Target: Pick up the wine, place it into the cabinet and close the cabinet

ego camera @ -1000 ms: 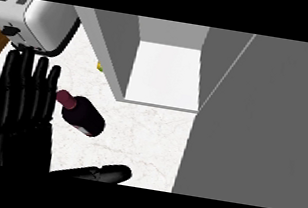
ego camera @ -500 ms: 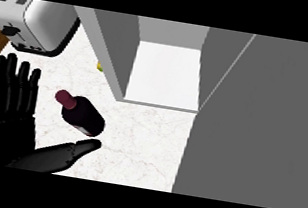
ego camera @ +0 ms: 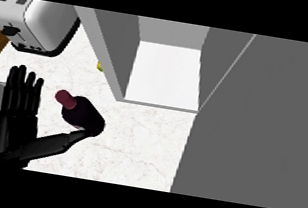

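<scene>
**Clerk:** Head view, the only view. Item one?

**Keeper:** The left hand (ego camera: 14,119), at seven o'clock in the view. Fingers (ego camera: 21,89) straight and close together, pointing to twelve. Thumb (ego camera: 58,142) spread wide towards two o'clock. Nothing is enclosed, so the hand is open.

**Clerk:** Change since the last entry?

**Keeper:** A second ago the thumb lay low, near the view's lower edge. It has since swung up, and its tip now meets the lower end of the wine (ego camera: 84,118), or sits just under it. The palm has slid a little towards nine o'clock. The bottle has not shifted.

**Clerk:** Meaning for the task?

**Keeper:** I judge the hand is opening a span to take the bottle. No grasp yet, no lift, and the placing and closing are still to do.

**Clerk:** Item two, the wine?

**Keeper:** Dark bottle standing on the marble counter (ego camera: 143,140), reddish cap end towards eleven o'clock, body towards five. It stands at three o'clock from the fingers, just beside them, in the gap between fingers and thumb.

**Clerk:** Item three?

**Keeper:** The cabinet (ego camera: 166,72), at one o'clock from the bottle, open, with a pale floor inside. Its grey door (ego camera: 265,129) fills the three o'clock side.

**Clerk:** Sundries?

**Keeper:** A toaster (ego camera: 33,23) at eleven o'clock. The right hand is not shown.
</scene>
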`<move>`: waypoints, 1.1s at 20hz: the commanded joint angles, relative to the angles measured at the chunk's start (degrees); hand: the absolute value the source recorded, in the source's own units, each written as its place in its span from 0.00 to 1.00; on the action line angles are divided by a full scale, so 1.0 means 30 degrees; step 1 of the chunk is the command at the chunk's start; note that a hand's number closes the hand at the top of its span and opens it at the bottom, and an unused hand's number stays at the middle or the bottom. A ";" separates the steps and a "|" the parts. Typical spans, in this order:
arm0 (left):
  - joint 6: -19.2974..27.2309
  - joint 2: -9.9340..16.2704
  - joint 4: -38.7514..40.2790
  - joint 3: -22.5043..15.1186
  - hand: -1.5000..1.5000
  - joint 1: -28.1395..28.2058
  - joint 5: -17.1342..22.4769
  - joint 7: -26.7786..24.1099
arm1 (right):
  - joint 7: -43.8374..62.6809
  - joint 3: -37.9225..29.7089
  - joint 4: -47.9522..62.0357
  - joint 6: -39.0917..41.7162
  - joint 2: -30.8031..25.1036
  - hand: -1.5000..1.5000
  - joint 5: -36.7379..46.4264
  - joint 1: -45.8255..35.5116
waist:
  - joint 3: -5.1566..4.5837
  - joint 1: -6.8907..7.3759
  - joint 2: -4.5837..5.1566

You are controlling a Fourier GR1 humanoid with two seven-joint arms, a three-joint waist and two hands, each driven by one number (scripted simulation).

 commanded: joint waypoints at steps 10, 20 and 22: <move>-0.4367 0.0037 0.7452 0.3185 0.00 -0.1132 0.2618 -0.3796 | 0.0695 -0.0615 -0.1791 0.0529 -0.0025 0.00 -0.1014 0.0710 | 0.0008 -0.0026 0.0000; -0.6996 -0.1164 1.6128 0.4393 0.00 -0.3267 0.2701 -0.9797 | 0.0433 -0.0597 -0.1602 0.0609 0.0136 0.00 -0.0641 0.0106 | -0.0003 -0.0102 0.0022; -0.6922 -0.1195 1.6476 0.4355 0.00 -0.3531 0.2478 -0.9856 | 0.1766 -0.0641 -0.1860 0.0060 0.0223 0.00 -0.0949 -0.0548 | 0.0002 -0.0046 0.0008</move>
